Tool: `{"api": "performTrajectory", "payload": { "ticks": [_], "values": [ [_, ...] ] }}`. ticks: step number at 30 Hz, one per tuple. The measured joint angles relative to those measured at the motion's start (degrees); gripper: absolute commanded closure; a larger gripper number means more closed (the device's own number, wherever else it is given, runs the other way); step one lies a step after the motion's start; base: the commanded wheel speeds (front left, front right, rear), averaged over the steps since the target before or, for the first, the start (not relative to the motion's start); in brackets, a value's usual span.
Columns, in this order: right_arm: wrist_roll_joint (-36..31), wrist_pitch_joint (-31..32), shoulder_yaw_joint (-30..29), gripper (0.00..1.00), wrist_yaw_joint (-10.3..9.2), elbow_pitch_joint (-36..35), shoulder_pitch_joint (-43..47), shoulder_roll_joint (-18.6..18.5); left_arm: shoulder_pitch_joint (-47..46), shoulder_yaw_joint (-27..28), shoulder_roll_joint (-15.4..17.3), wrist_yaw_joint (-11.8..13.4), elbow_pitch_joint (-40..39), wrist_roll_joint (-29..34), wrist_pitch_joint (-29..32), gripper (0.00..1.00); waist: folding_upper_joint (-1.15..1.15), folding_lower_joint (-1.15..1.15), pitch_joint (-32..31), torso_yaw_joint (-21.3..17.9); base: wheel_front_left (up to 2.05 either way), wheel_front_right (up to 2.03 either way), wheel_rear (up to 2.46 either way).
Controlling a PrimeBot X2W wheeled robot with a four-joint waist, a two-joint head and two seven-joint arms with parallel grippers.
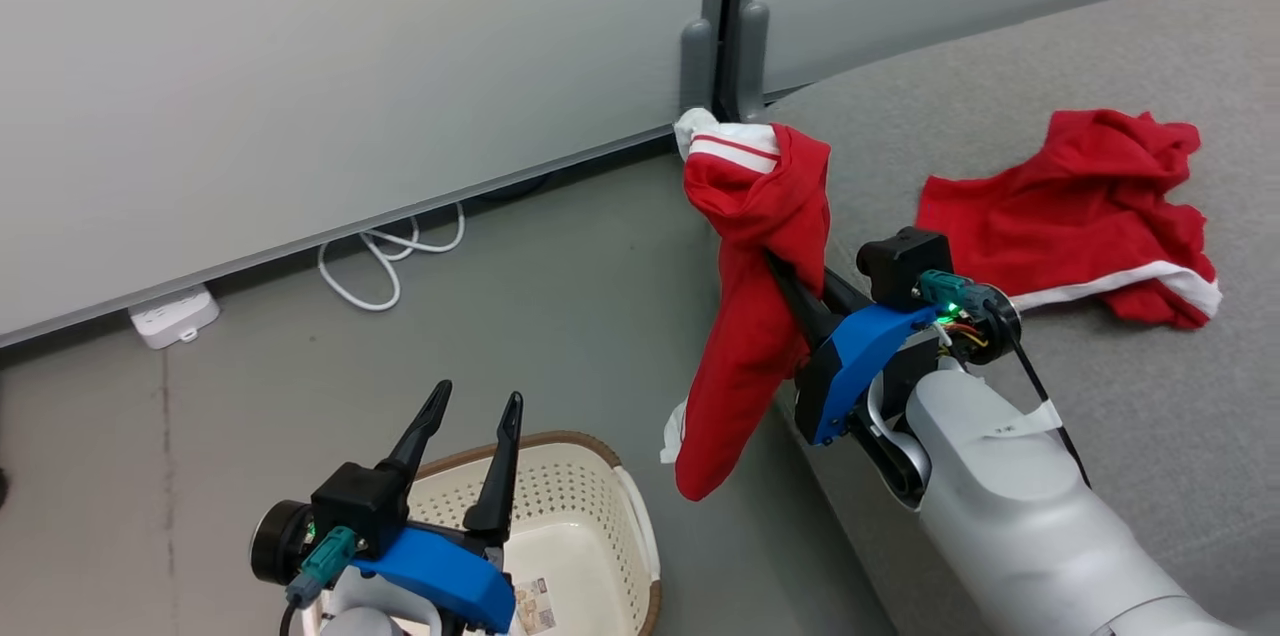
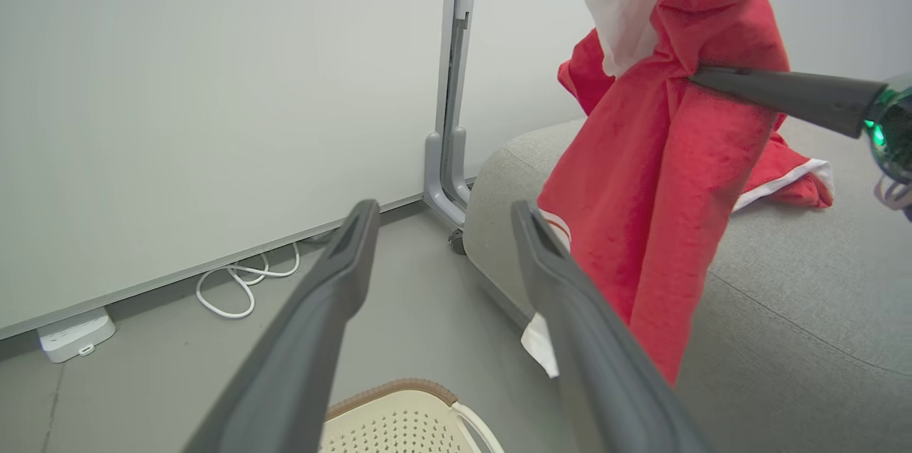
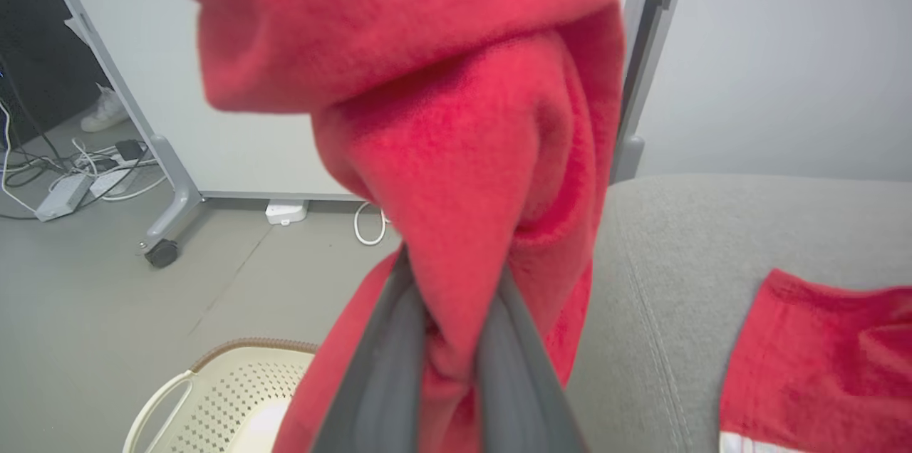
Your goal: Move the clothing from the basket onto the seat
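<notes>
— grey floor (image 1: pixel 400 366) is running under us up to a pale partition wall (image 1: pixel 300 66). what is our right gripper (image 1: pixel 785 281) doing?
— we're pinching a red garment (image 1: pixel 750 316) with it. in the right wrist view our two dark fingers (image 3: pixel 385 382) are pressing together on a fold of the cloth, and the cloth is bulging over their tips.
— how is it hanging?
— it's draping from the fingers in the air. its white striped band (image 1: pixel 725 146) is sitting at the top and its lower end is dangling toward the floor, just beside the edge of the seat (image 1: pixel 1150 436).
— where is the other piece lying?
— we're seeing a second red garment (image 1: pixel 1070 206) lying crumpled on the seat beyond our right wrist, with white trim running along its near edge.
— and our left side?
— our left gripper (image 1: pixel 478 394) is hovering over the basket (image 1: pixel 570 506), with its fingers spreading wide apart. the basket is standing on the floor, close beside the hanging cloth. we're looking at its perforated wall, brown rim and a label (image 1: pixel 535 606) on its bottom.
— what are we making out further away?
— a white cable (image 1: pixel 385 261) is looping along the foot of the wall, a white power strip (image 1: pixel 173 316) is lying near it, and a grey post (image 1: pixel 725 16) is rising behind the garment we're holding.
</notes>
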Motion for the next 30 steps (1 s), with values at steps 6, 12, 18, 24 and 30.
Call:
{"api": "performTrajectory", "payload": {
  "ticks": [6, 12, 18, 24, 30],
  "values": [
    [-0.4, 0.0, -0.7, 1.00, -0.01, -0.2, -0.1, 0.0, -0.8, -0.9, 0.7, 0.0, -0.1, -0.3, 0.0, 0.00, 0.00, 0.00, 0.9, -5.0, 0.00, 0.00, 0.00],
    [-0.7, 0.0, -1.5, 1.00, -0.01, -0.6, 0.0, 0.0, -1.2, -1.4, 1.3, 0.0, -0.1, -0.3, 0.0, 0.00, 0.00, 0.00, 1.8, -10.2, 0.00, 0.00, 0.00],
    [-0.8, 0.0, -2.4, 1.00, 0.00, -1.1, 0.3, 0.0, -1.6, -2.0, 1.7, 0.0, -0.2, -0.4, 0.0, 0.00, 0.00, 0.00, 2.6, -14.9, 0.00, 0.00, 0.00],
    [-0.9, 0.0, -3.0, 1.00, 0.00, -1.5, 0.9, 0.0, -2.0, -2.6, 2.3, 0.0, -0.1, -0.6, 0.0, 0.00, 0.00, 0.00, 3.4, -18.5, 0.00, 0.00, 0.00],
    [-2.6, 0.0, -5.0, 1.00, 0.00, -1.6, 1.3, 0.0, -3.2, -4.0, 2.9, -0.2, 0.4, -1.0, 0.0, 0.00, 0.00, 0.00, 4.2, -19.4, 0.00, 0.00, 0.00]
  ]
}}
